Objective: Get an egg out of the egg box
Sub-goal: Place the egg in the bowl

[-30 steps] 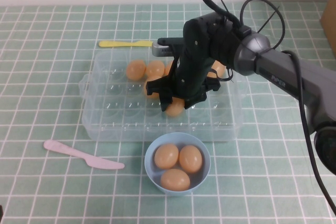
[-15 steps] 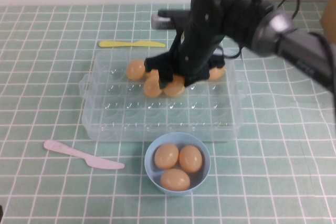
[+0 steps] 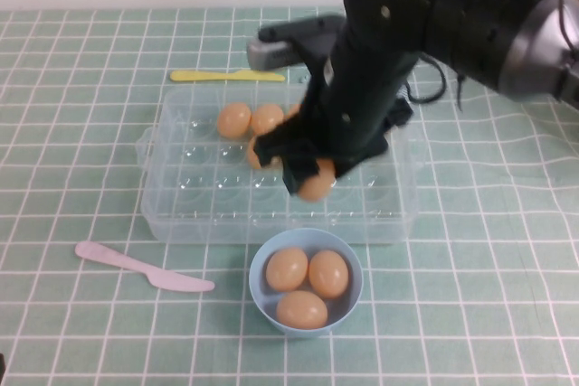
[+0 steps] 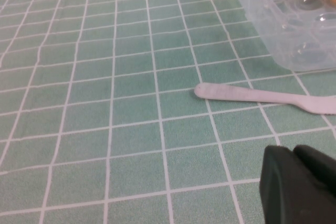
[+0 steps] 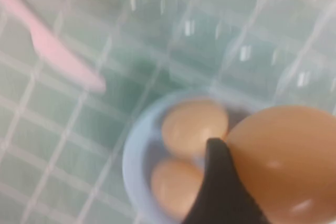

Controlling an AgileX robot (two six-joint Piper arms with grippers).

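High view is showing a bench point(image 3: 81, 332) lying under a green checked cloth, a pale wall running behind; no writing is legible. Right gripper point(image 3: 312, 174) is gripping the egg point(image 3: 317, 183) above the egg box point(image 3: 181, 214). Left gripper point(image 4: 302, 187) is hanging low near a pink knife point(image 4: 262, 96), its fingers shut.

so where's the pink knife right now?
High view: the pink knife lies flat on the table's left side, in front of the egg box, left of the blue bowl.

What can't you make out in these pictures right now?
- Eggs at the back of the egg box: high view, the right arm covers some of them, so no count.
- Right tool shut on the egg: right wrist view is blurred and shows one finger.
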